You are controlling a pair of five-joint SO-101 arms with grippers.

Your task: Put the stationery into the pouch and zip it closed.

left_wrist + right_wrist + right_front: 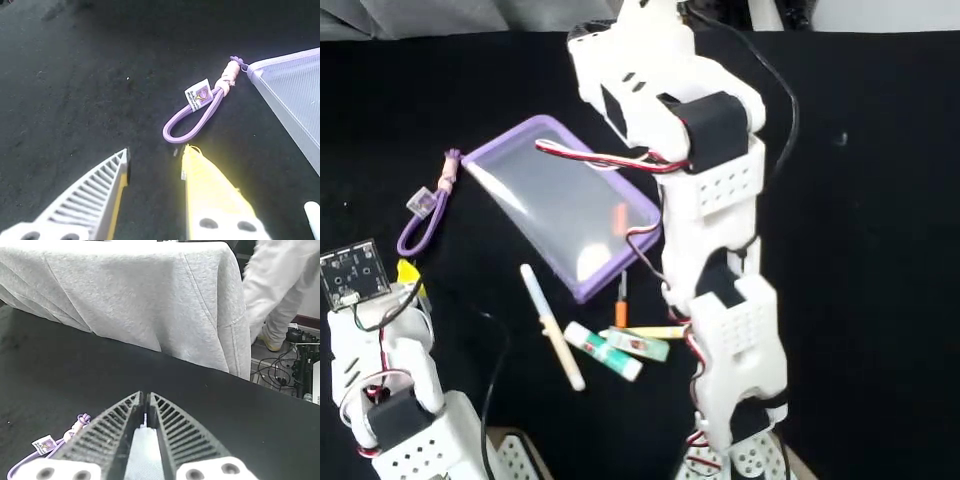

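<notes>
One pouch (560, 205) on the table, and one strap (425, 215) off its nine o'clock corner, carrying one tag (420, 201). Down at the pouch's six o'clock, count them off: one white pen (552, 330), one orange pen (621, 308), one yellow stick (655, 332), one white tube (595, 350), and one green-and-white piece (642, 346) over the tube. Whether that piece is a fifth item, I can't tell. Two arms: left arm (395, 400), right arm (720, 190). Two grippers: left gripper (156, 150), right gripper (145, 396).
</notes>
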